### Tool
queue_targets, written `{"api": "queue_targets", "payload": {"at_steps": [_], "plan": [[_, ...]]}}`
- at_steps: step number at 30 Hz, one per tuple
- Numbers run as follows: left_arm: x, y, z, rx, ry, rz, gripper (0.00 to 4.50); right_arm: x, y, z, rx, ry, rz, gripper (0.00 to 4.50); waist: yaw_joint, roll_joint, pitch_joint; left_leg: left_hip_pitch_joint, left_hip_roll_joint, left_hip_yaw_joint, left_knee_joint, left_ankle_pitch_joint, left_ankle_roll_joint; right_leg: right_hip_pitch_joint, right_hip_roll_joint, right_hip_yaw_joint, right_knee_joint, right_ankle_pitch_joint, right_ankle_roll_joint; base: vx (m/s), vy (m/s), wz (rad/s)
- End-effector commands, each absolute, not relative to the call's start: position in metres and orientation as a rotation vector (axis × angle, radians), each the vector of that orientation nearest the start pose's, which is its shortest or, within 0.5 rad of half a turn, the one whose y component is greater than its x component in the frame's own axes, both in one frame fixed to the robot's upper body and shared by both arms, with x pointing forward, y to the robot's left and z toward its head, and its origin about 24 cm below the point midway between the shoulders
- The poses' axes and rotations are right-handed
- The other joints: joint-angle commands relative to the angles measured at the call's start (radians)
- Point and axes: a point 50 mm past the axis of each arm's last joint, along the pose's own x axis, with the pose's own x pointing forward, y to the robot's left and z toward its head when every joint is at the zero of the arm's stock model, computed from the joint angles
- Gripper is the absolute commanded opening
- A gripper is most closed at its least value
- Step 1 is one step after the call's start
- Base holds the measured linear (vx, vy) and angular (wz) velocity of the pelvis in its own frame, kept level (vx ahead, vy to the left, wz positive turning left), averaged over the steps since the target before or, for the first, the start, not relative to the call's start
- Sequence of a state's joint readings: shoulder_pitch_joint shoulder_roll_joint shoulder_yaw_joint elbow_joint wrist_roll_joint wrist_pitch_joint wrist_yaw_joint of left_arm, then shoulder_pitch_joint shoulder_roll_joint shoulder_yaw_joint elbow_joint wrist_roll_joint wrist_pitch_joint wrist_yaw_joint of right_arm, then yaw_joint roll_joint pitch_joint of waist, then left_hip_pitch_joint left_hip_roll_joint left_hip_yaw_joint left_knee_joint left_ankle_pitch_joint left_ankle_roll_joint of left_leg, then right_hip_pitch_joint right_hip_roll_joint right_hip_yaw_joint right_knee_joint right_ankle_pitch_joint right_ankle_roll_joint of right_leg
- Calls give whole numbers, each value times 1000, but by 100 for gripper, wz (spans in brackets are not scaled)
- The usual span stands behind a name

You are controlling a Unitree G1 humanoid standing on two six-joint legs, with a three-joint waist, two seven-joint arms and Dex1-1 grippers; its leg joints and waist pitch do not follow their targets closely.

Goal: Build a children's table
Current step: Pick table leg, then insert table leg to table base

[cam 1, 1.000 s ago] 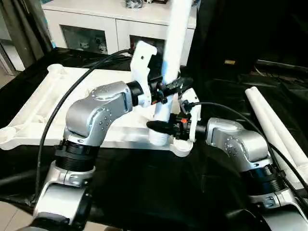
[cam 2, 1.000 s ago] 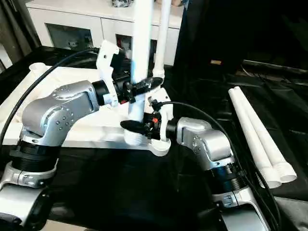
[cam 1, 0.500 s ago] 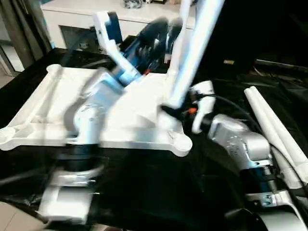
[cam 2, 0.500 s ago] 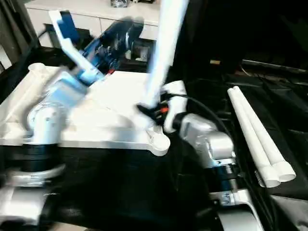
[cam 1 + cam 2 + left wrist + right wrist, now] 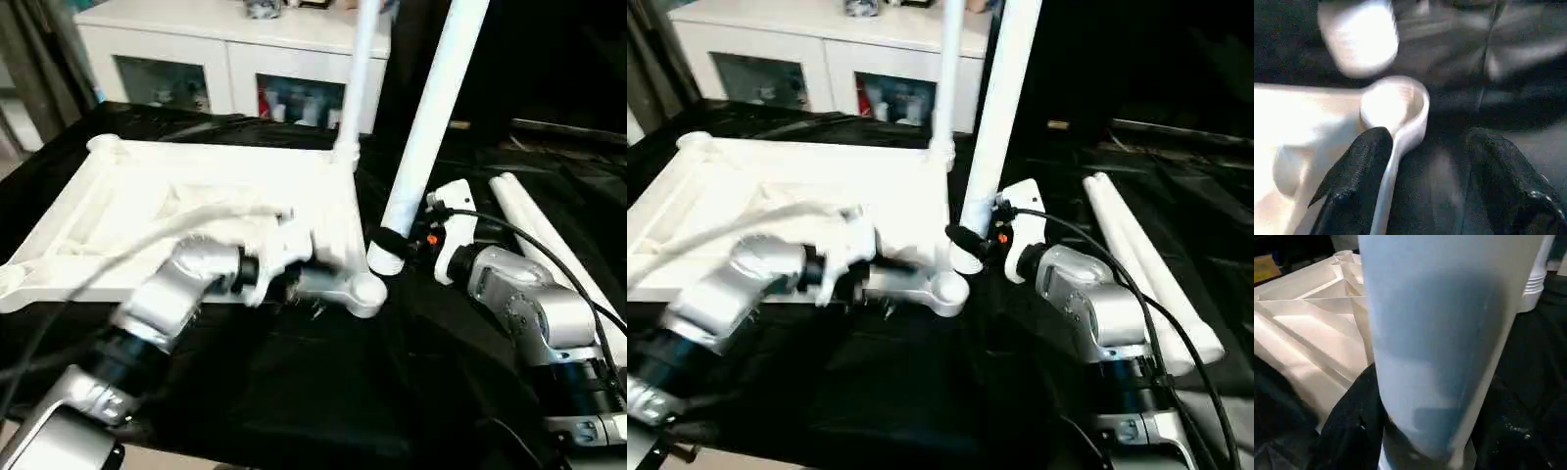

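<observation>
Right gripper (image 5: 392, 240) pinches 1 white leg (image 5: 431, 117) near its lower end; leg tilted, foot held just beside the tabletop's near corner socket (image 5: 364, 290), apart from it. Left gripper (image 5: 1420, 166) spread, holding nothing, 1 finger (image 5: 1359, 171) over the tabletop, the other over black cloth. Tabletop (image 5: 118, 211) lies ribbed side up on the black surface (image 5: 294, 392). 1 leg (image 5: 361, 78) stands in the far socket beyond the right gripper; 2 legs (image 5: 549, 245) lie outboard of it.

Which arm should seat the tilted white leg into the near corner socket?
Right: the right gripper already grips the tilted white leg beside the near corner socket; the left gripper is open, holding nothing.
</observation>
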State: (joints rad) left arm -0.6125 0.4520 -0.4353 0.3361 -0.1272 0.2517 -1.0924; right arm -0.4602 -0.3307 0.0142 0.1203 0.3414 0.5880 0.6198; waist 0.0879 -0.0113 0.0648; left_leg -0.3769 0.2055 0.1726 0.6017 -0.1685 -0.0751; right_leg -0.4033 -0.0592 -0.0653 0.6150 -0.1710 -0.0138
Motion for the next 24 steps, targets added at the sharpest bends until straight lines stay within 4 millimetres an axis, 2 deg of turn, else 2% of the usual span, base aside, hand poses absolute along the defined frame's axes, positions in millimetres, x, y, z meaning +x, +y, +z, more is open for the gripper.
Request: {"api": "queue_targets", "payload": {"at_steps": [1, 2, 3, 5, 7, 10, 15, 17, 24], "plan": [[318, 112, 82, 510, 386, -1339, 296, 316, -151, 105, 33, 260, 737, 193, -1, 13, -76, 22, 15, -7, -71, -244, -50, 53, -69, 45, -82, -293, -135, 0, 0, 0], [322, 117, 76, 542, 419, -1319, 267, 314, -150, 104, 21, 266, 746, 193, -2, 19, -75, 21, 15, -8, -72, -250, -49, 53, -69, 45, -86, -303, -134, 0, 0, 0], [323, 118, 75, 550, 426, -1308, 267, 313, -150, 104, 17, 267, 749, 193, -1, 17, -75, 24, 16, -8, -72, -256, -49, 51, -69, 44, -85, -308, -131, 0, 0, 0], [325, 120, 75, 554, 429, -1293, 247, 312, -149, 104, 17, 266, 751, 193, -1, 18, -77, 22, 16, -9, -72, -254, -46, 55, -72, 45, -82, -299, -142, 0, 0, 0], [328, 123, 74, 556, 432, -1280, 221, 311, -150, 104, 18, 267, 753, 193, 2, 23, -79, 23, 17, -9, -69, -243, -40, 53, -73, 45, -80, -285, -156, 0, 0, 0], [330, 125, 72, 556, 433, -1272, 210, 309, -150, 103, 19, 270, 756, 193, 1, 24, -81, 23, 19, -9, -70, -236, -39, 53, -73, 45, -77, -260, -168, 0, 0, 0], [330, 129, 68, 553, 452, -1279, 155, 308, -150, 102, 15, 275, 762, 193, 3, 24, -81, 22, 18, -8, -69, -231, -34, 54, -74, 46, -76, -248, -173, 0, 0, 0], [331, 130, 67, 553, 455, -1278, 155, 308, -149, 102, 14, 275, 764, 193, 3, 25, -81, 22, 19, -7, -69, -233, -33, 53, -73, 46, -77, -247, -175, 0, 0, 0], [334, 134, 63, 561, 461, -1262, 85, 308, -149, 103, 14, 274, 772, 193, 3, 26, -80, 24, 19, -8, -70, -250, -36, 52, -75, 46, -79, -264, -174, 0, 0, 0]]}}
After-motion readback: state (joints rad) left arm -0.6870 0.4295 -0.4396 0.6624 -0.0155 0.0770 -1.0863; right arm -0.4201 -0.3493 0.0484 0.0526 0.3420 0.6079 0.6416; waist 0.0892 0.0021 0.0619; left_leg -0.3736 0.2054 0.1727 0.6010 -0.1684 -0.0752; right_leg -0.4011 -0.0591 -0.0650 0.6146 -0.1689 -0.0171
